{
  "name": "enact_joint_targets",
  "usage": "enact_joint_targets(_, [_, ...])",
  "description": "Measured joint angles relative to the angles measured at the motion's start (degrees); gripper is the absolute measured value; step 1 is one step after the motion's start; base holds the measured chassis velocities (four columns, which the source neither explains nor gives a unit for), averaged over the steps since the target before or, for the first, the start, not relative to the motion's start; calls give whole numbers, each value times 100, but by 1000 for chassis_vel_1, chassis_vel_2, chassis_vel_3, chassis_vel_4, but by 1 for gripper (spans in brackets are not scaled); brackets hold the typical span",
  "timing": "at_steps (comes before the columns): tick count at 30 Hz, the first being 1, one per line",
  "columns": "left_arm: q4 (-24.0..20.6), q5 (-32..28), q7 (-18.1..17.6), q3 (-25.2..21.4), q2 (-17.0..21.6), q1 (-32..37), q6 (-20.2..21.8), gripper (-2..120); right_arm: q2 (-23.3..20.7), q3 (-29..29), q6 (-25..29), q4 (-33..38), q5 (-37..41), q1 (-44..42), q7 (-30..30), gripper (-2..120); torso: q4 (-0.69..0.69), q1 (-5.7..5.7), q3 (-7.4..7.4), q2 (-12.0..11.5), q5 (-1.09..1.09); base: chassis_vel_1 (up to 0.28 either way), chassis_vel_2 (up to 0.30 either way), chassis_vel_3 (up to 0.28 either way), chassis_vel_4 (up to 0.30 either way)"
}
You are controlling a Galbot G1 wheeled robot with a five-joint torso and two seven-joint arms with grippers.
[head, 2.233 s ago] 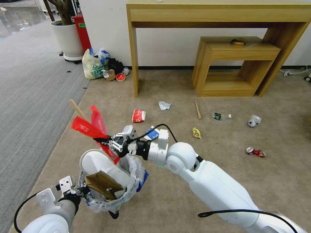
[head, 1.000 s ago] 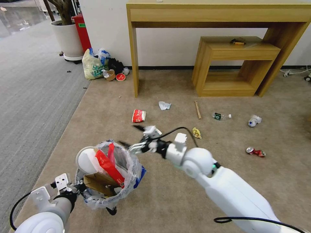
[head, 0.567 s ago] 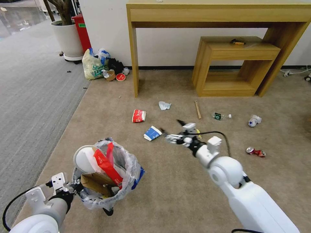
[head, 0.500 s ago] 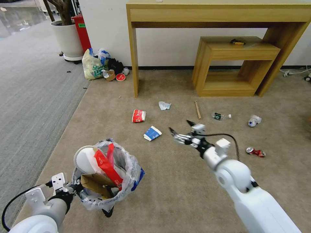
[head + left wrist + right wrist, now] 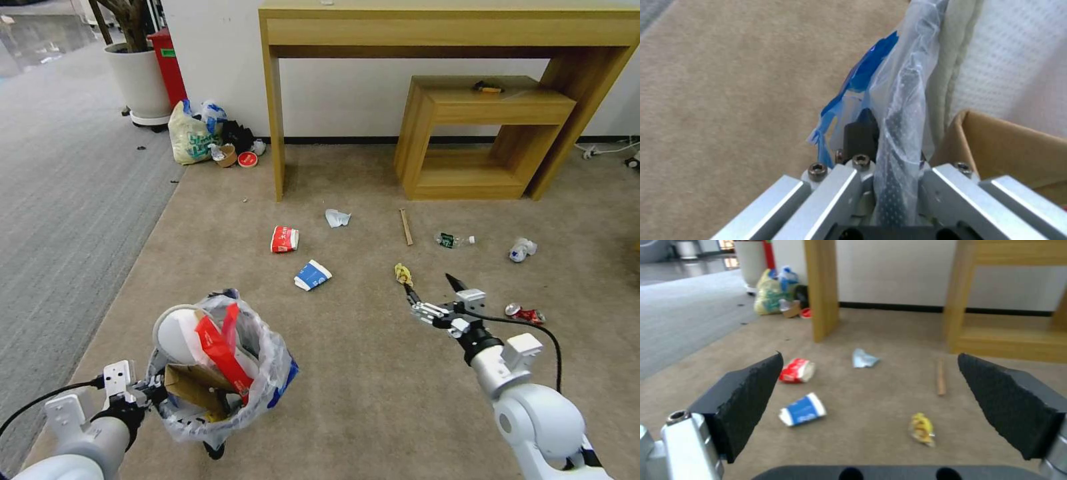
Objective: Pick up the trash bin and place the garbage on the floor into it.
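The trash bin (image 5: 223,373) hung above the floor (image 5: 360,400) near the carpet's near-left corner, its black wall mostly hidden by the crinkly clear bag, so only a dark foot showed beneath. Inside, a long red wrapper (image 5: 220,347), a piece of cardboard (image 5: 193,390) and a white slipper (image 5: 175,330) stuck up past the rim; what lay beneath them could not be made out. The left gripper (image 5: 150,390) was clamped on the rim, and in the left wrist view its fingers (image 5: 860,133) pinched bag and black wall together, the rest cut off by the frame. The right gripper (image 5: 432,288) reached out high over the carpet's middle, jaws spread wide and holding nothing, arm stretched forward from the lower right. On the floor beyond its tips lay a yellow crumpled wrapper (image 5: 403,273); farther out were a blue-white cup (image 5: 312,275), a red cup (image 5: 285,239), a crumpled paper (image 5: 337,217), a wooden stick (image 5: 406,227), a plastic bottle (image 5: 455,239) and a crushed can (image 5: 525,313).
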Motion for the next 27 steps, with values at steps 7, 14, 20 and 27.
enact_joint_targets(7, [-41, 11, 147, -26, 9, 78, 0, 0, 158, 260, 120, 111, -183, -246, -69, 100, -2, 0, 0, 0, 1, -210, -195, 194, 202])
enact_joint_targets(14, [-71, 28, 160, -4, 24, 123, 0, 0, 224, 160, 330, 80, -413, -287, -37, 100, -2, 0, 1, 0, 1, -184, -170, 170, 173])
enact_joint_targets(20, [-89, 25, 178, -50, 27, 186, 0, 0, 213, 60, 428, 26, -367, -222, -36, 100, -1, 0, 0, 0, -2, -35, -33, 45, 36])
enact_joint_targets(27, [-95, 34, 192, -65, 20, 206, 0, 0, 200, 12, 415, -44, -339, -142, -32, 100, -1, 0, 0, 0, 0, 0, 0, 0, 0])
